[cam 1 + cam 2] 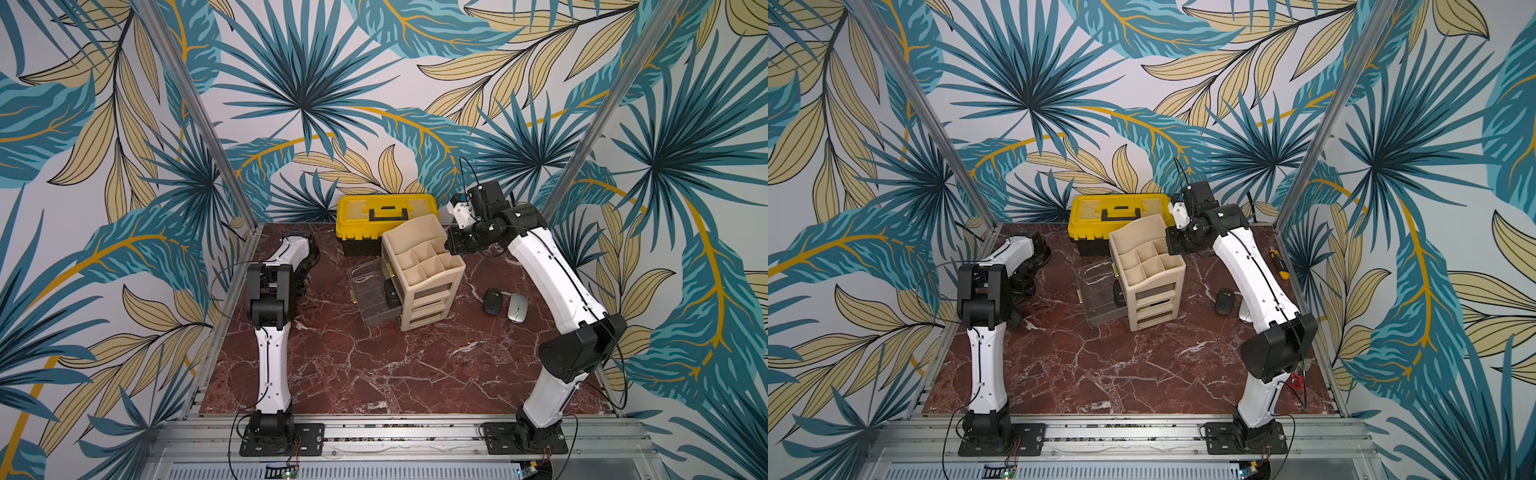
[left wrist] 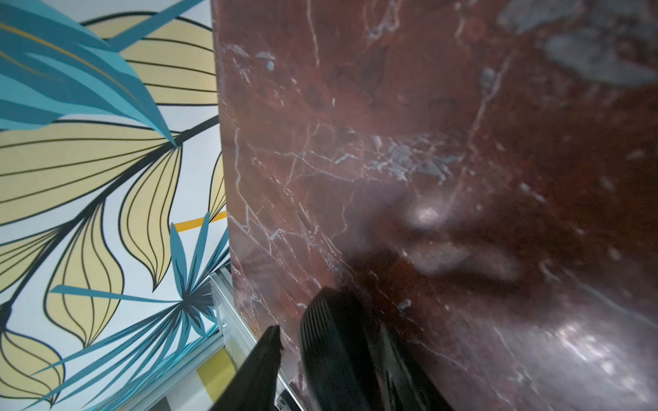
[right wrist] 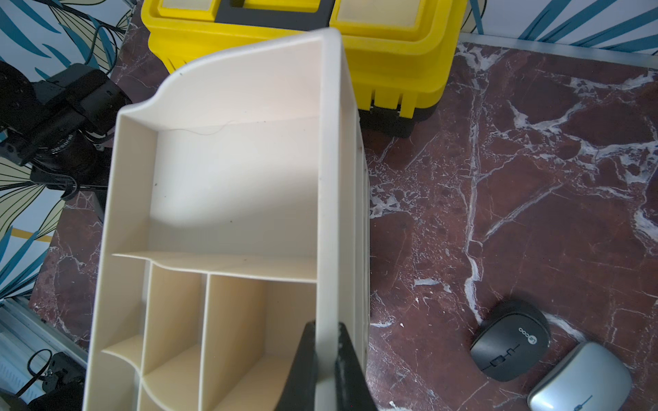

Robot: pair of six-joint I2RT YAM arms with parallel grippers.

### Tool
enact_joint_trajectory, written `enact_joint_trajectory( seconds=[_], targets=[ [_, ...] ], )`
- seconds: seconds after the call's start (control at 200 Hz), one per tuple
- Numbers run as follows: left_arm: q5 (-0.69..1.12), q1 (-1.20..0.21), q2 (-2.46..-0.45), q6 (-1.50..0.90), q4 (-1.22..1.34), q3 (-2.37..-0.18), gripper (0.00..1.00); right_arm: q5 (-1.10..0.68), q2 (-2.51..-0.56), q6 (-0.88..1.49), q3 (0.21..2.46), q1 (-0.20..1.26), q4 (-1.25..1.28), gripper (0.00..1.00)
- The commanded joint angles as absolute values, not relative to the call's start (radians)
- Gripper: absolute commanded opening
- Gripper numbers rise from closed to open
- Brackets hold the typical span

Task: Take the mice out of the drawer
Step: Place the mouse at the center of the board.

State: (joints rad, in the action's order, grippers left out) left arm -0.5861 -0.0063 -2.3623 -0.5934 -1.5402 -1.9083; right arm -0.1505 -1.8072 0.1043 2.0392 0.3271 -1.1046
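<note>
Four flat oval mice are counted: one matte black mouse (image 1: 391, 293) in the clear drawer (image 1: 365, 300) of the beige plastic organizer (image 1: 432, 266), a second black mouse (image 1: 493, 301) and one silver-grey mouse (image 1: 518, 307) right of it, a third black one in the left claw. The organizer's wall is pinched by the right claw (image 3: 325, 325); the left claw (image 2: 297, 313) is parted narrowly, holding that mouse.

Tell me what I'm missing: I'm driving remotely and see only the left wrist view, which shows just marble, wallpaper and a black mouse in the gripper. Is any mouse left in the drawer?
Observer: Yes, one black mouse lies in the pulled-out clear drawer.
Operator: How many are out?
Observer: Two lie on the table, on the far side of the beige organizer from the drawer: a second black mouse and a silver mouse. A third black one is in the left gripper.
Operator: What is the right arm doing?
Observer: The right gripper is shut on the organizer's side wall.
</note>
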Motion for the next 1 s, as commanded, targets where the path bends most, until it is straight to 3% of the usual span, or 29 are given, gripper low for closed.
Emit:
enact_joint_trajectory(
  seconds=[0.0, 0.426, 0.571, 0.796, 0.997],
  targets=[
    [-0.574, 0.000, -2.351, -0.602, -1.460, -1.861, 0.51, -0.085, -1.833, 0.079, 2.034, 0.313, -1.161, 0.00],
    [-0.524, 0.000, -2.010, -0.584, -1.174, -1.648, 0.52, -0.085, -1.842, 0.084, 2.036, 0.314, -1.159, 0.00],
    [-0.420, -0.002, -1.812, -0.504, -1.067, -1.581, 0.62, -0.081, -1.842, 0.076, 2.040, 0.314, -1.162, 0.00],
    [-0.016, -0.067, -1.566, -0.310, -0.951, -1.534, 0.77, -0.080, -1.841, 0.072, 2.046, 0.314, -1.170, 0.00],
    [-0.117, -0.053, -1.553, -0.493, -1.126, -1.545, 0.78, -0.069, -1.838, 0.068, 2.051, 0.316, -1.181, 0.00]
  ],
)
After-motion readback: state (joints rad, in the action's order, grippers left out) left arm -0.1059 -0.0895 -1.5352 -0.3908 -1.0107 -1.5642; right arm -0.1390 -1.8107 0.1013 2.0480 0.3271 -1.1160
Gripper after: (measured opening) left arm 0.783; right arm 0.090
